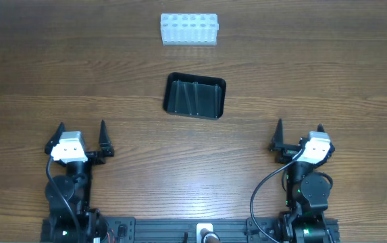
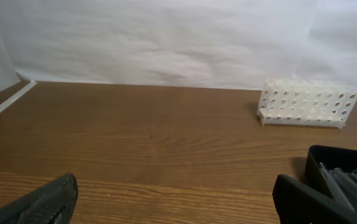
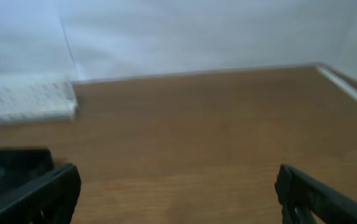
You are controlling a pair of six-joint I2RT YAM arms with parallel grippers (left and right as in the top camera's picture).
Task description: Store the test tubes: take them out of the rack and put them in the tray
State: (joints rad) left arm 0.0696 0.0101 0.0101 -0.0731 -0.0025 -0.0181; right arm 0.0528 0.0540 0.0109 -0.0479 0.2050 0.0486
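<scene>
tubes (image 1: 193,98) lie in the tray (image 1: 167,98) ahead of and between both grippers, rack (image 1: 188,30) farther beyond looking empty, so left gripper (image 1: 82,128) and right gripper (image 1: 300,125) rest apart, fingers spread, holding nothing.

Lab setting, test-tube rack (image 1: 188,30), wooden table (image 1: 315,81)

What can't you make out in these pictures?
- The rack: in the top view it is too small to tell whether any holes are filled.
- The tubes in the tray: cut off by the left wrist view's edge, and clear on black from above, so there is no count.
- Right wrist view: blurred, so rack and tray details are lost.
</scene>
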